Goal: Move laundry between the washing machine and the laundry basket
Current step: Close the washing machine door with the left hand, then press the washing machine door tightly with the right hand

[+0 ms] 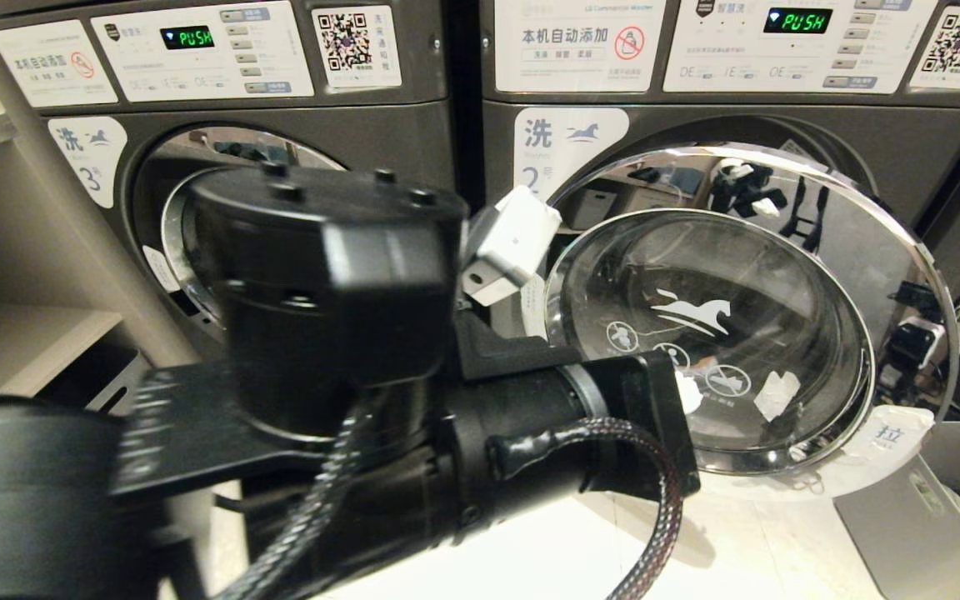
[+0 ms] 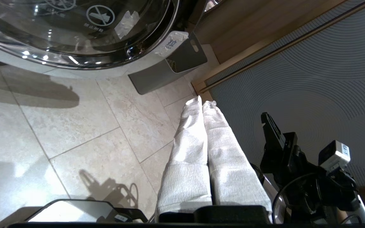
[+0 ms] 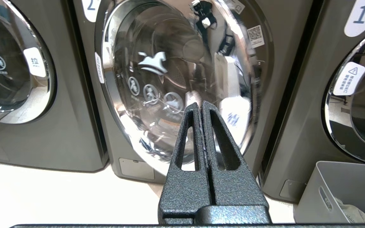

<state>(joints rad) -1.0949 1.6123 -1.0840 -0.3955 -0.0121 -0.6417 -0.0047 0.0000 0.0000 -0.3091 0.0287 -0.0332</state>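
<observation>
My left tool (image 2: 203,104) hangs over the tiled floor (image 2: 74,126), fingers pressed together, empty. My right tool (image 3: 201,106), also pressed together, faces washing machine 2's partly open door (image 3: 169,79) beside the grey laundry basket (image 3: 337,190).

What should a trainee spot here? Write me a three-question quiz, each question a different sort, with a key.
1. True or false: the left pincer is gripping a piece of laundry.
2. Which word glows green on the display above the middle door? A) PUSH B) END C) OPEN
3. Short answer: what number marks the washing machine nearest the grey basket on the floor?

Key: 1 false, its white-wrapped fingers are shut on nothing. 2 A. 3 number 1.
</observation>
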